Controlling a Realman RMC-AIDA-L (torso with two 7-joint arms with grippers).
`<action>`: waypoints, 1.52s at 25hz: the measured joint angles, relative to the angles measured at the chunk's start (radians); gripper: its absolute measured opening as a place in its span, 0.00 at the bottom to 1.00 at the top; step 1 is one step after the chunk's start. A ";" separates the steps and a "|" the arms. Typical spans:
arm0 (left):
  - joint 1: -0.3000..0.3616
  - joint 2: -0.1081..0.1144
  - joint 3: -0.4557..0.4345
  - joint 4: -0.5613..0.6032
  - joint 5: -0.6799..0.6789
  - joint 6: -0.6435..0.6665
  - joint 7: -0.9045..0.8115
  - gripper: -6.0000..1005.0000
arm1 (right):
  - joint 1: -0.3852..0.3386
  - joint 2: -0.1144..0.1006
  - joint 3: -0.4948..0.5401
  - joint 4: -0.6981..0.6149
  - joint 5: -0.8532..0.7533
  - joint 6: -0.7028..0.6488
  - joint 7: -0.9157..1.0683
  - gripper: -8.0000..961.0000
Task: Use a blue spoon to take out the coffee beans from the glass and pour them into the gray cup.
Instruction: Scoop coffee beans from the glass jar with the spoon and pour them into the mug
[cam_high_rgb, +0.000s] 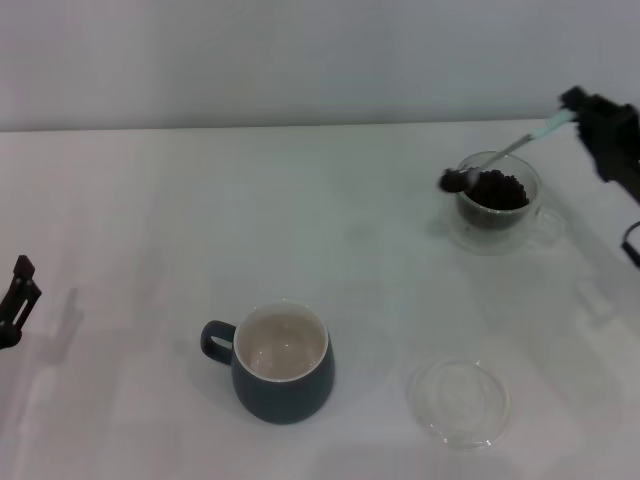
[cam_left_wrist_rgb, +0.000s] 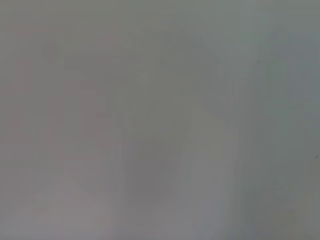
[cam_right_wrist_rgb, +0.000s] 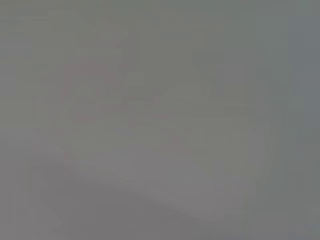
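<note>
On the white desk (cam_high_rgb: 330, 210): one glass (cam_high_rgb: 497, 203), one gray cup (cam_high_rgb: 283, 362), one blue spoon (cam_high_rgb: 505, 151), one flat clear dish (cam_high_rgb: 458, 402), two tools. Glass far right, near the back, heaped with coffee beans (cam_high_rgb: 497, 190), its clear handle turned to the robot's right. Gray cup front and centre, upright, cream inside bare, loop handle pointing to the robot's left. Clear dish just right of the cup, apart from it, well in front of the glass. Spoon held in the air, long axis slanting from the right tool (cam_high_rgb: 580, 112) at upper right down to the left across the glass rim; pale handle end pinched in that tool, metal bowl at the low end, loaded with a small dark heap of beans and hanging just past the glass's left edge. Left tool (cam_high_rgb: 18, 296) parked at the far left edge of the desk, well apart from everything; spread or pressed together, cannot tell. All of this only in the head view; both wrist views a flat grey blur, nothing distinguishable in either.
</note>
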 joint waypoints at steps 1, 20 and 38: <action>-0.001 0.000 0.000 0.000 0.000 0.000 0.000 0.85 | 0.002 0.001 -0.025 -0.006 0.000 -0.006 0.004 0.19; -0.013 0.000 0.000 0.000 0.000 -0.006 0.006 0.85 | 0.012 0.009 -0.541 -0.226 0.071 0.108 0.022 0.19; -0.021 -0.001 0.000 -0.009 0.000 -0.008 0.006 0.85 | 0.003 0.008 -0.603 -0.268 0.068 -0.060 -0.550 0.20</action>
